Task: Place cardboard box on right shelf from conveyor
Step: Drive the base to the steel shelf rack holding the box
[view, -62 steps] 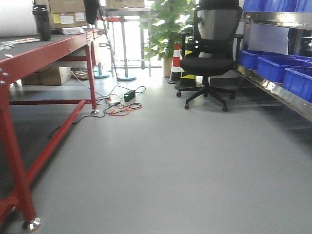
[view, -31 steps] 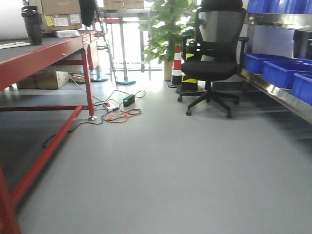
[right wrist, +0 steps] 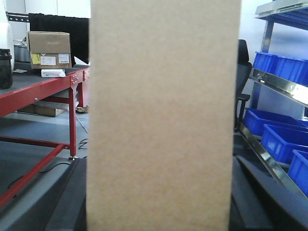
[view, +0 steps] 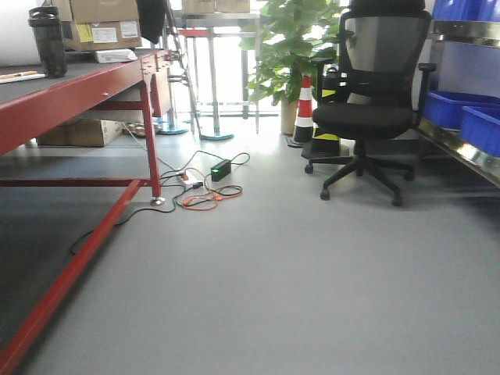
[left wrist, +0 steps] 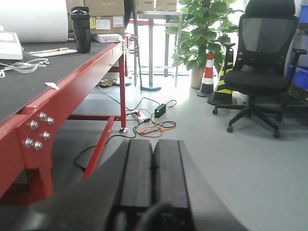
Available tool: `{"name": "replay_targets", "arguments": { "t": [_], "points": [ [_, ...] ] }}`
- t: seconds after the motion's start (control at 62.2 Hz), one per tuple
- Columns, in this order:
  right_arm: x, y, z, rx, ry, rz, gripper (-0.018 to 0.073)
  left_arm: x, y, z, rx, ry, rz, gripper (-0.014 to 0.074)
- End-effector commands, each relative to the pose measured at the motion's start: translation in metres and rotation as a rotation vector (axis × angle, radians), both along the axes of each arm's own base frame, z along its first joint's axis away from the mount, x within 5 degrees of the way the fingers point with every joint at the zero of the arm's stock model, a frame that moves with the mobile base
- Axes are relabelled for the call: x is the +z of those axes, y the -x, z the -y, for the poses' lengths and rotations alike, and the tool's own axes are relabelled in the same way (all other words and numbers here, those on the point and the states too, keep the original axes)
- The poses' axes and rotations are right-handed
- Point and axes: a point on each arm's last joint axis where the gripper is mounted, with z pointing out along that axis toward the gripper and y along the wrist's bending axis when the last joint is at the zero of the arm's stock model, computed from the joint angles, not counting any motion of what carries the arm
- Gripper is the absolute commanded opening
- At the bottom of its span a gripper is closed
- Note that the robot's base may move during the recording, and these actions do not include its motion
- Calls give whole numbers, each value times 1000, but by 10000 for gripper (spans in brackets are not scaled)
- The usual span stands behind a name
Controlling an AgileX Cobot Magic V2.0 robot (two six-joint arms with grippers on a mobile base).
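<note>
Matt tan cardboard box (right wrist: 163, 115), finely grainy; glossy red-painted metal table (view: 78, 90); smooth floor (view: 273, 297) with soft sheen; shiny steel shelf rail (right wrist: 276, 83); glossy blue plastic bins (right wrist: 288, 139)

bright backlit daylight, soft blur, floor (view: 258, 133) glare

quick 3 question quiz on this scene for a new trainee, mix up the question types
1. True or false: the left gripper is shut with nothing between its fingers.
2. In the right wrist view, on which side of the cardboard box do the blue bins sit? A left, B right, C both sides.
3. Fill the gap: the frame of the table is painted ____.
Key: 1 true; 2 B; 3 red.
</note>
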Motion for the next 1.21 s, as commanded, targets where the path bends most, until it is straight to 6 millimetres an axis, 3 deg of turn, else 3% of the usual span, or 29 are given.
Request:
{"name": "replay_targets", "arguments": {
  "t": [0.0, 1.189],
  "points": [
    [18, 3, 1, -13, -5, 122, 85, 6, 1, 0, 2, 14, 86, -116],
    [18, 3, 1, -13, -5, 122, 85, 6, 1, 0, 2, 14, 86, -116]
  ]
}}
